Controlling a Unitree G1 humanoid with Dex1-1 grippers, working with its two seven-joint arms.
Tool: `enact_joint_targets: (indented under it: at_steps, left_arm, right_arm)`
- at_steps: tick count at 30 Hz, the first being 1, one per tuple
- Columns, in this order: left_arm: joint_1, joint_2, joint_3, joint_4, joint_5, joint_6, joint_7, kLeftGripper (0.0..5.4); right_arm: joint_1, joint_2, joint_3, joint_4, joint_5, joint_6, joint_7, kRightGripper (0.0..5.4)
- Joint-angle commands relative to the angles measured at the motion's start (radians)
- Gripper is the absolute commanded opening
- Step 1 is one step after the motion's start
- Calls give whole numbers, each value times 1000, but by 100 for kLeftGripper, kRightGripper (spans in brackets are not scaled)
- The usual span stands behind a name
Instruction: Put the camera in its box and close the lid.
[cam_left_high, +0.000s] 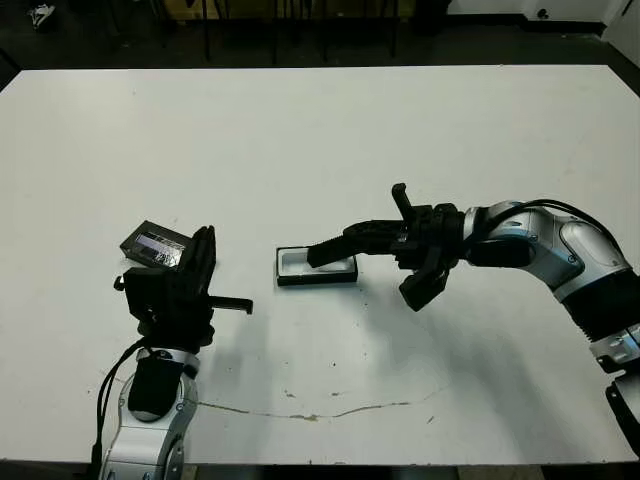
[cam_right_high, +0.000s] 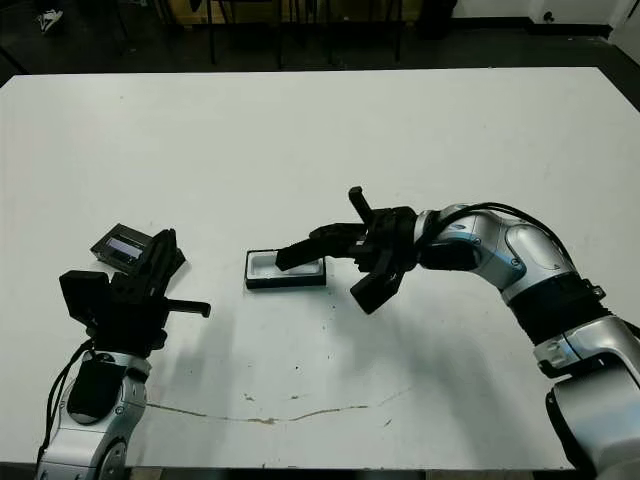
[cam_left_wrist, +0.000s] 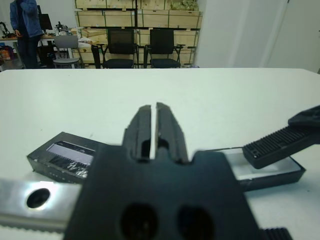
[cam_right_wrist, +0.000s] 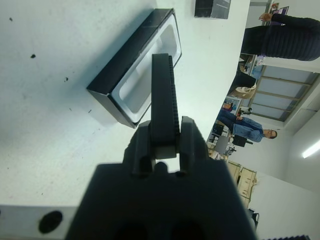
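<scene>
Your white counter (cam_left_high: 320, 130) fills the view. The right arm (cam_left_high: 540, 245) reaches in from the right side towards the middle. The left arm (cam_left_high: 150, 400) rises from the near left edge.

The right gripper (cam_left_high: 318, 255) slants down and points to your left, with its dark tip over the right half of the box. Its jaws stand nearly shut. The camera cannot be told apart from that dark tip.

The left gripper (cam_left_high: 207, 235) points away from you. Its jaws are narrow, with only a thin slit between them, and they hold nothing.

The box (cam_left_high: 310, 280) sits open near the middle of the counter. Its long axis runs left to right, and the uncovered part of its hollow shows white.

The lid (cam_left_high: 153, 245) lies flat, glossy face up, well to the left of the box and just beside the left gripper's tip. Its long axis slants from far left to near right.
</scene>
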Motion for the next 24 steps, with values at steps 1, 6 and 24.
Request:
enact_joint_targets:
  at_steps: [1, 6, 24]
  left_arm:
    - [9, -5, -9, 3, 9, 26, 13, 0]
    - [11, -14, -22, -4, 15, 32, 24, 0]
    - [24, -28, -28, -2, 18, 12, 34, 0]
  right_arm:
    - [-29, 4, 19, 21, 6, 10, 32, 10]
    - [-58, 21, 40, 49, 28, 0, 64, 10]
    - [-75, 48, 80, 99, -37, -52, -7, 10]
